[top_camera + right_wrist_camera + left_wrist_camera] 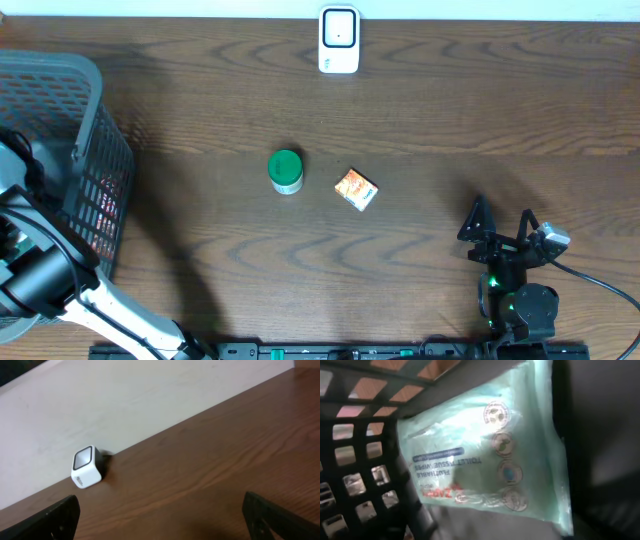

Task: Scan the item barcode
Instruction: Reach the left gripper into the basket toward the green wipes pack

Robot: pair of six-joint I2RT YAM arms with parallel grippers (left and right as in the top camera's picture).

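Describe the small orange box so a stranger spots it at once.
On the wooden table, look near the middle, in front of the white scanner at the far edge. Two items sit there, and the orange box is the one on the right. It is a tilted, angular carton, unlike the round green-lidded jar beside it.

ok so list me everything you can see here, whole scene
scanner: one, white, far edge of the table, middle
jar: one, green lid, table centre
small box: one, orange and white, just right of the jar
basket: one, grey mesh, left end of the table
wipes pack: one, pale green, inside the basket
table: one, dark brown wood
left arm: one, black and white, reaching into the basket
right gripper: one, black, open and empty, near right of the table
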